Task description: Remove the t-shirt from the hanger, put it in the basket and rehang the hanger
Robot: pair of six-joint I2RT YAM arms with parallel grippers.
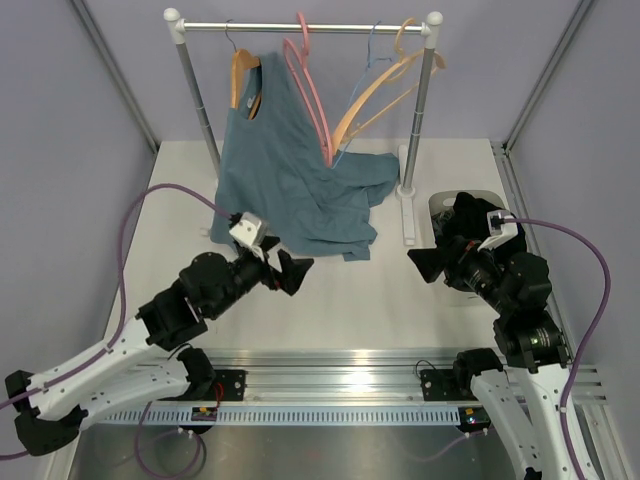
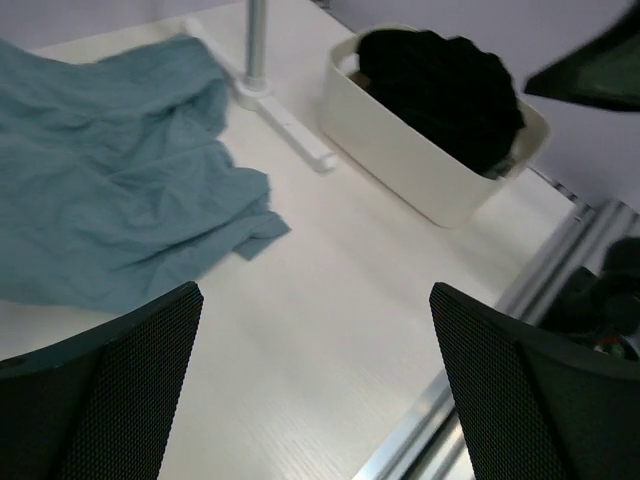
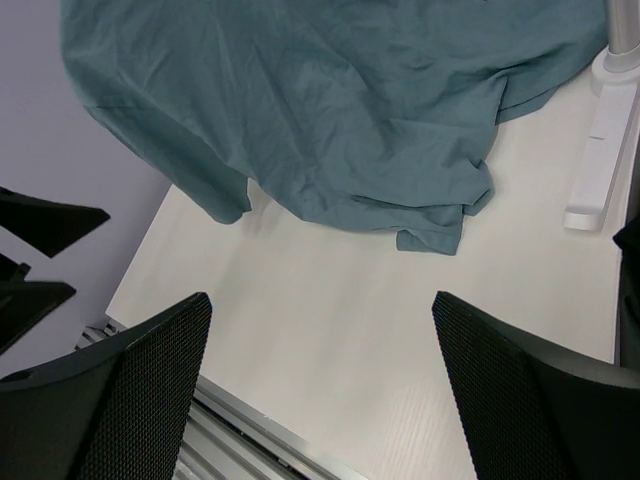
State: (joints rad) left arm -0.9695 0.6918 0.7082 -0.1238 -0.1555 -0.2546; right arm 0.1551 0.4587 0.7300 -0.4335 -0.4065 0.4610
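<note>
The teal t-shirt [image 1: 300, 185] hangs by its top from the orange-tan hanger [image 1: 240, 75] at the left of the rail. Its lower part lies bunched on the table. The hanger's left arm shows bare above the cloth. My left gripper [image 1: 295, 270] is open and empty just in front of the shirt's lower edge. My right gripper [image 1: 425, 265] is open and empty to the right of the shirt. The shirt shows at the left of the left wrist view [image 2: 110, 200], beyond the open gripper [image 2: 315, 300]. It fills the top of the right wrist view [image 3: 330, 100], above the open gripper [image 3: 322, 305].
A pink hanger [image 1: 310, 90] and a paler tan hanger [image 1: 385, 85] hang on the same rail. The rack's white foot [image 1: 408, 200] stands right of the shirt. A white bin [image 2: 430, 165] holding a black clothing heap [image 2: 440, 85] sits at the far right, close to my right arm.
</note>
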